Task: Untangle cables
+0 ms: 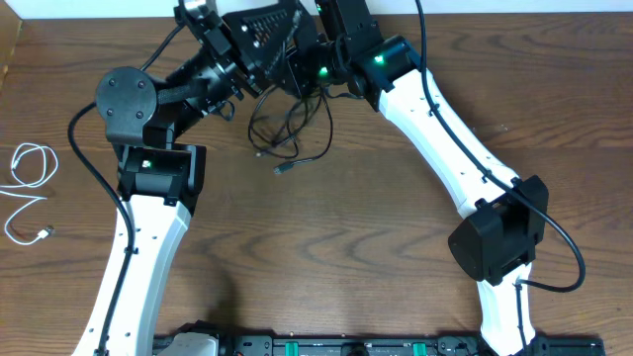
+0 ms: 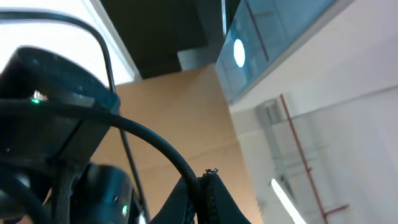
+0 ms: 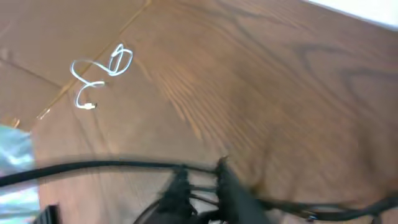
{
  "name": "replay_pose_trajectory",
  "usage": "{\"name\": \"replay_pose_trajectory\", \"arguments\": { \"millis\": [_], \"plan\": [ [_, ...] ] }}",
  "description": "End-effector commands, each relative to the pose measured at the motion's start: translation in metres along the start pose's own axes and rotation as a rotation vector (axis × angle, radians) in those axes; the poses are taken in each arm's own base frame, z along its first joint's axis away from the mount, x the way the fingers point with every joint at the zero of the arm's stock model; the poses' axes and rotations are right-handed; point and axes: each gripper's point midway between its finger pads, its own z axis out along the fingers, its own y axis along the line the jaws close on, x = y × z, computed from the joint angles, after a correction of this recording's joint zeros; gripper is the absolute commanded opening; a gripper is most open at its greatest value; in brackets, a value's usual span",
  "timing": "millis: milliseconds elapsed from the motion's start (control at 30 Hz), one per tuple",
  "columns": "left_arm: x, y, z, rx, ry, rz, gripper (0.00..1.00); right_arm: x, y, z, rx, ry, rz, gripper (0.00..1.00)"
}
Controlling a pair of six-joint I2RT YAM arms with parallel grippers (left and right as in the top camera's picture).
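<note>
I see the left gripper (image 2: 209, 191) with fingers together, aimed upward. The right gripper (image 3: 202, 193) is blurred, its fingers slightly apart. Black cables (image 1: 287, 133) hang bunched from the grippers, above the table (image 1: 336, 267); the white cable (image 1: 28, 188) lies at the left edge

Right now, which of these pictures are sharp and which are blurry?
Overhead: sharp, evenly lit, black cables crisp. Left wrist: tilted up at a glaring round light, near parts dark. Right wrist: blurred, though the white cable shows.
</note>
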Motion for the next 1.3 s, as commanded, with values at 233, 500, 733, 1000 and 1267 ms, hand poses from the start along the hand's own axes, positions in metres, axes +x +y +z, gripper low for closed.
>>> {"name": "replay_pose_trajectory", "arguments": {
  "millis": [233, 500, 733, 1000, 1267],
  "plan": [
    [0.005, 0.058, -0.015, -0.225, 0.077, 0.263, 0.08, -0.045, -0.055, -0.111, 0.194, -0.154, 0.075, 0.01],
    [-0.035, 0.163, -0.074, -0.751, -0.161, 0.273, 0.08, -0.076, -0.043, -0.245, 0.319, -0.343, 0.066, 0.01],
    [-0.049, 0.214, -0.132, -1.097, -0.305, 0.219, 0.08, -0.088, -0.006, -0.323, 0.370, -0.482, 0.008, 0.01],
    [-0.039, 0.243, -0.130, -1.142, -0.144, 0.262, 0.08, -0.091, 0.035, -0.364, 0.392, -0.569, -0.053, 0.01],
    [-0.025, 0.251, -0.104, -1.012, 0.062, 0.353, 0.07, -0.061, 0.026, -0.382, 0.468, -0.512, 0.033, 0.01]
  ]
}}
